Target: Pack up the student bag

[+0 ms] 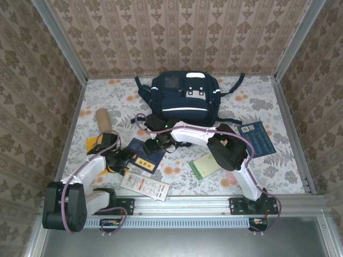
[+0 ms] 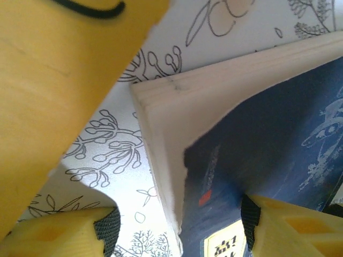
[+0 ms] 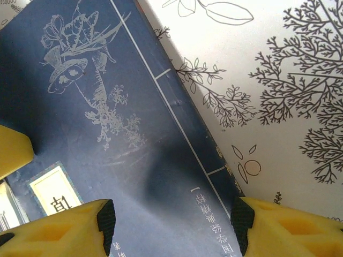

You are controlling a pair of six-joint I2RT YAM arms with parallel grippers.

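Spotted the backpack (image 1: 185, 99) lying front-side up at the far middle of the table (image 1: 278, 166), just past both arms. Closer in, got the left pincer (image 2: 177, 238) spread wide and released, straddling the pale page-edge corner of a dark blue book (image 2: 268, 160), with no grip on anything. Same deal for the right pincer (image 3: 169, 230): released and wide, hanging right over that book's cover with the white line drawing, beside the flowery tablecloth.
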